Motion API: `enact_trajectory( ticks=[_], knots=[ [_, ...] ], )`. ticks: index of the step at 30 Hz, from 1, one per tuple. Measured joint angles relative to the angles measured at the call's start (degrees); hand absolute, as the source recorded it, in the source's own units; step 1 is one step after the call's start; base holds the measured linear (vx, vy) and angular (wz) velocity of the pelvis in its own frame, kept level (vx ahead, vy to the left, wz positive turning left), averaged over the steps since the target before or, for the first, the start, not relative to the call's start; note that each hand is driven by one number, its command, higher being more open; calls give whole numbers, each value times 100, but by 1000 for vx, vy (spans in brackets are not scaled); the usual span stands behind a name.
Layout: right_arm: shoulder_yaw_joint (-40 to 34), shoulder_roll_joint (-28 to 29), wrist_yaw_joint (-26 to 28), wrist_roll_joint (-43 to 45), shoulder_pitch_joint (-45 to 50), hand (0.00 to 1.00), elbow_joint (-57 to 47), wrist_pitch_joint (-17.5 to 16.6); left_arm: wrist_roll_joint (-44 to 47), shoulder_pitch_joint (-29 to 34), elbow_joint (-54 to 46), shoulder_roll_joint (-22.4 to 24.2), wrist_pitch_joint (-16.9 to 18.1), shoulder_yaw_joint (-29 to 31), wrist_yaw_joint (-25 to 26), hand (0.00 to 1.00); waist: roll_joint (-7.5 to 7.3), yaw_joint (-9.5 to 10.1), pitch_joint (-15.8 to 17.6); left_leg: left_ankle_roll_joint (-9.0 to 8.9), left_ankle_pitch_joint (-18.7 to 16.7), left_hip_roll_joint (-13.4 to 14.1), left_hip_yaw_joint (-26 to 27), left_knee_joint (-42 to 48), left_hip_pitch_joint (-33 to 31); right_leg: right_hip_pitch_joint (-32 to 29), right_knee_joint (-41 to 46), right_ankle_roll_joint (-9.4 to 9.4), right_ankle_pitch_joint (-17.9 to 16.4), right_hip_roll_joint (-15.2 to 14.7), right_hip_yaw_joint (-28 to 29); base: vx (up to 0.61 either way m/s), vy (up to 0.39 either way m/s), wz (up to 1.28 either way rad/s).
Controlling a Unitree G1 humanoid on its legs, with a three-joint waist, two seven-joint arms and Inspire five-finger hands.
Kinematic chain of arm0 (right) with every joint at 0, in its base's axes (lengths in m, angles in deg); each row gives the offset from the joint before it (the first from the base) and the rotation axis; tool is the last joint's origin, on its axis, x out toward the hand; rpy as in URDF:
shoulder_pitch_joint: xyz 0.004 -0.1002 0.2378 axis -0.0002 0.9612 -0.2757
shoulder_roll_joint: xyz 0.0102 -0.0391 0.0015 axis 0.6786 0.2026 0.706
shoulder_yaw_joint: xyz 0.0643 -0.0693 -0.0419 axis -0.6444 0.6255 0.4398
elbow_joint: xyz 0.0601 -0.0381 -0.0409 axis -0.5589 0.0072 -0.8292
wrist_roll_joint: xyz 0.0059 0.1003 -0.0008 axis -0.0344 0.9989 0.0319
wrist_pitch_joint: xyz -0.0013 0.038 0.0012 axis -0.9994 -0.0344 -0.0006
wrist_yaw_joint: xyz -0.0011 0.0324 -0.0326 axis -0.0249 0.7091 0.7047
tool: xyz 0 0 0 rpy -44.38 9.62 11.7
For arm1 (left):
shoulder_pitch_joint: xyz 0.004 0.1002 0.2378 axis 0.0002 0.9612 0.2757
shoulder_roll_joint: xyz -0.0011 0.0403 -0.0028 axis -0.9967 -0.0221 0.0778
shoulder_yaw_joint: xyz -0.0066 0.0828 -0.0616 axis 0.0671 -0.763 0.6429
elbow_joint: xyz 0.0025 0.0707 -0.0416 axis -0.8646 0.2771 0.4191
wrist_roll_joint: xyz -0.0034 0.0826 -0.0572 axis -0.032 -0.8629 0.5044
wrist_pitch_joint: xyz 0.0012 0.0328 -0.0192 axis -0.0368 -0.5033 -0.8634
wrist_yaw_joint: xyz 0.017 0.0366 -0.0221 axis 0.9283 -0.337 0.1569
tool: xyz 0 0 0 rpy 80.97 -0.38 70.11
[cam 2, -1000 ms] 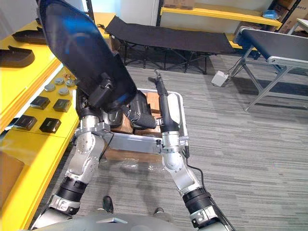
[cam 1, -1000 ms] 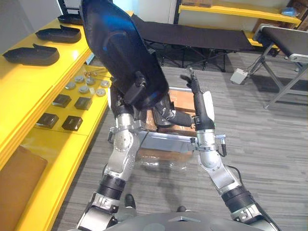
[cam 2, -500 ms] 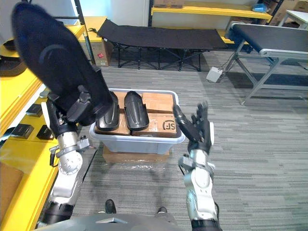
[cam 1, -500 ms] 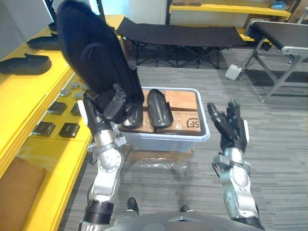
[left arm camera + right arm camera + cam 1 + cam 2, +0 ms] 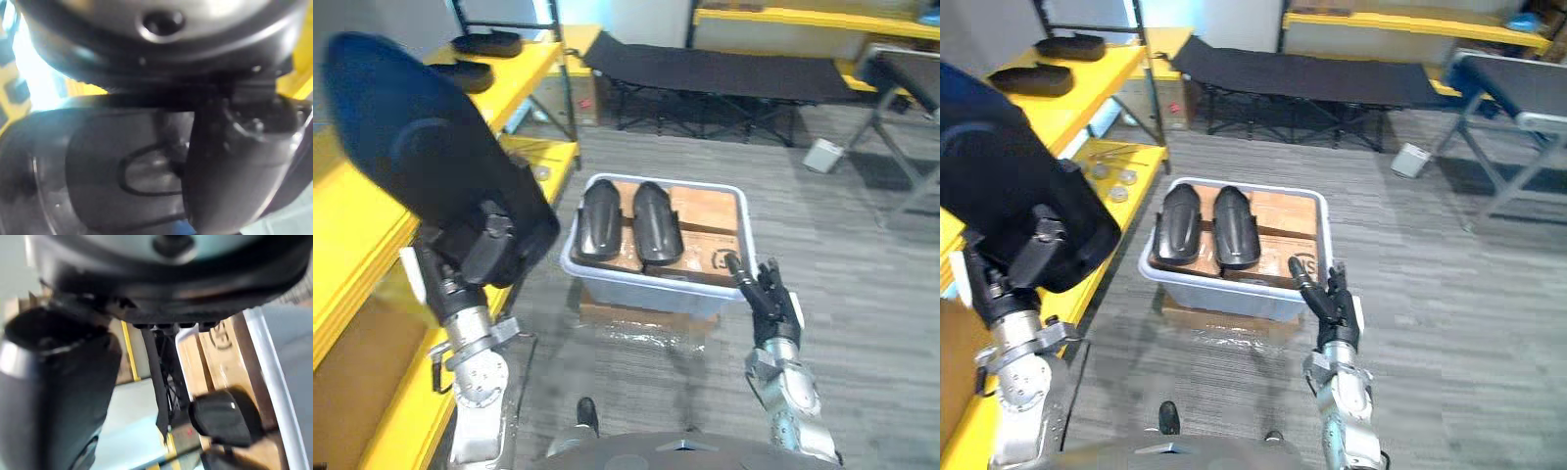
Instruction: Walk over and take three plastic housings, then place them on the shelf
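Two black plastic housings (image 5: 626,223) lie side by side in grey plastic bin (image 5: 651,291), frame centre, on cardboard boxes (image 5: 705,230). We see open grey carpet floor (image 5: 862,294) right of bin; yellow shelf (image 5: 352,264) edges frame's left. Large black plastic housing (image 5: 411,137) held high at upper left, left hand (image 5: 484,257) curled round its lower end. Right hand (image 5: 766,299) near bin's lower-right corner, fingers straight, spread, holding nothing.
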Motion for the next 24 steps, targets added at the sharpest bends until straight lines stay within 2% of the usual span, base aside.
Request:
enact_trajectory(
  ticks=[1,7,9,11,14,18,20,21,22,24],
  knots=[
    [25,-3,0,-1,-30,100,21,1,1,16,-11,17,0,44,2,0,3,23,-2,-4,6,-1,-44,0,-5,19,2,1,-11,3,-39,31,-31,75],
    [587,-160,243,-214,-842,100,260,-2,84,772,-57,395,1,720,-15,0,-2,587,-9,19,93,-127,-730,2,-45,413,153,19,-305,-7,-812,4,-22,65],
    [621,-164,254,-213,-949,100,250,-3,213,911,-56,430,1,803,-86,0,-11,628,-9,71,78,-142,-643,3,-150,481,195,46,-350,-5,-1058,-22,2,84],
    [568,-206,223,-216,-919,100,234,4,263,917,-57,440,13,808,-420,0,-35,577,13,236,169,-42,-18,25,-301,627,238,124,-372,-27,-1651,-14,24,132],
    [573,-186,190,-274,-918,100,234,15,464,918,-57,463,88,794,-825,0,-21,640,106,265,302,-114,-31,15,-326,706,448,148,-549,-160,-1808,-8,78,73],
    [562,-183,178,-664,-952,100,192,15,839,906,-59,464,221,682,-1343,0,45,611,149,278,293,-248,-15,2,-341,609,664,256,-687,-338,-1751,-59,106,14],
    [488,-183,178,-665,-928,100,108,15,933,769,-71,400,235,559,-1644,0,79,540,193,278,293,-314,-20,4,-426,417,1090,241,-922,-451,-1557,-60,101,25],
    [413,-184,177,-667,-906,100,50,15,929,597,-69,282,236,480,-1850,0,66,448,294,286,299,-344,-99,5,-450,229,1438,202,-1154,-486,-1181,-65,31,54],
    [322,-185,177,-664,-801,100,-43,14,967,411,-46,97,236,357,-2036,0,59,341,344,367,358,-428,-273,3,-496,46,1743,150,-1391,-462,-736,-79,-16,63],
    [158,-183,194,-657,-555,100,-147,-20,1097,51,112,-207,275,93,-2276,0,87,184,428,441,445,-564,-557,1,-516,-27,1937,67,-1659,-293,-176,-54,-57,82]
  ],
)
